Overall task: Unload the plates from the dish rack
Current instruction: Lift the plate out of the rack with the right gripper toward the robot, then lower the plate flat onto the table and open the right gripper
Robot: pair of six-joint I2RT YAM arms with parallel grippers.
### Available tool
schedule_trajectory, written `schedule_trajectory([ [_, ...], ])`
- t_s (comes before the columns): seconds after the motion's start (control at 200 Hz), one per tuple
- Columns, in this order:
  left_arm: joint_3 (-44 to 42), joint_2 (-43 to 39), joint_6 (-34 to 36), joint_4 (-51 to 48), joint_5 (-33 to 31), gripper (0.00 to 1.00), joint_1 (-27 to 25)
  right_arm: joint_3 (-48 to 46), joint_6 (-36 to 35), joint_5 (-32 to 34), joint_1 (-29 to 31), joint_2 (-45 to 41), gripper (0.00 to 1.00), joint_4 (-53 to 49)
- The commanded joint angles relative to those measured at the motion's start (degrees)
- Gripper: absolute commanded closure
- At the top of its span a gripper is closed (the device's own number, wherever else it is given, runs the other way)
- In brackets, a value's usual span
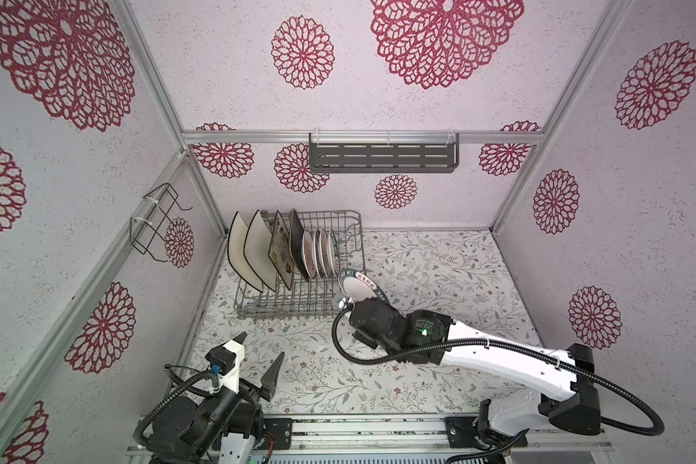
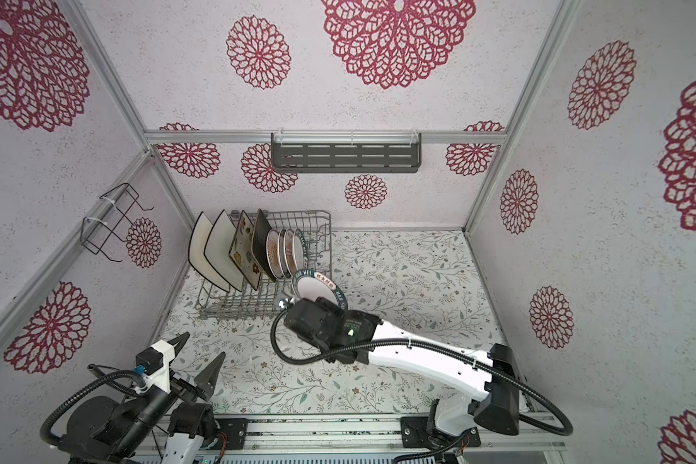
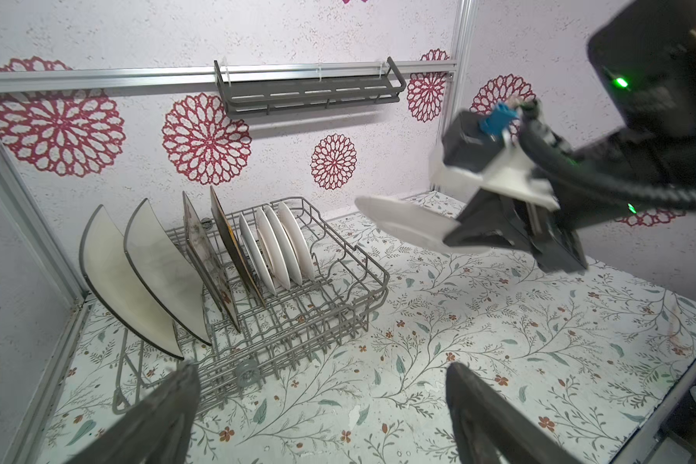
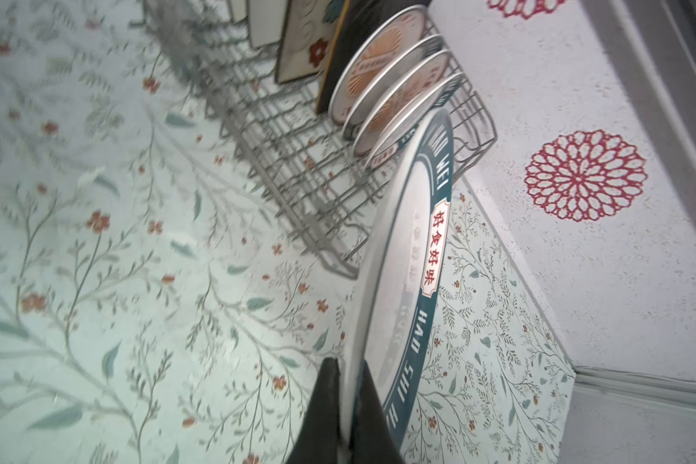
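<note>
Wire dish rack (image 1: 298, 299) near held plate (image 1: 356, 286); slotted shelf (image 1: 382, 156) behind.

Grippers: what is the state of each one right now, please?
Left gripper: open, holding nothing.
Right gripper: shut on the round white plate with a dark teal lettered rim.

the held plate (image 4: 402, 257) runs off the right wrist view's edge (its rim print clear enough to read).

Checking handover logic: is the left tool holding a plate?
No, the left tool is open and empty; the right tool grips the round plate.
</note>
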Motion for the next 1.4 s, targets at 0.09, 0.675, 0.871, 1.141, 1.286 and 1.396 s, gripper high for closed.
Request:
schedule_trajectory([
  [0.09, -0.36, -0.62, 1.30, -0.23, 0.59, 0.03, -0.10, -9.32, -5.06, 12.01, 10.17, -3.73, 1.00, 1.05],
  [0.675, -0.32, -0.62, 1.24, -0.33, 0.40, 0.03, -0.10, -24.75, -5.60, 17.81, 20.66, 4.71, 1.00, 13.94],
  [0.871, -0.27, -0.62, 1.31, -0.42, 0.67, 0.03, -0.24, -26.54, -8.57, 16.94, 20.49, 8.18, 1.00, 19.07],
  [1.141, -0.21, -0.62, 1.34, -0.41, 0.76, 0.03, -0.19, -27.52, -10.54, 15.61, 19.27, 12.40, 1.00, 23.33],
  [1.286, -0.19, -0.62, 1.39, -0.49, 0.67, 0.03, -0.19, -26.90, -10.98, 13.08, 17.87, 14.11, 1.00, 24.61],
  [1.396, -0.19, -0.62, 1.38, -0.50, 0.67, 0.03, -0.24, -26.89, -12.13, 12.49, 17.51, 15.05, 1.00, 25.64],
])
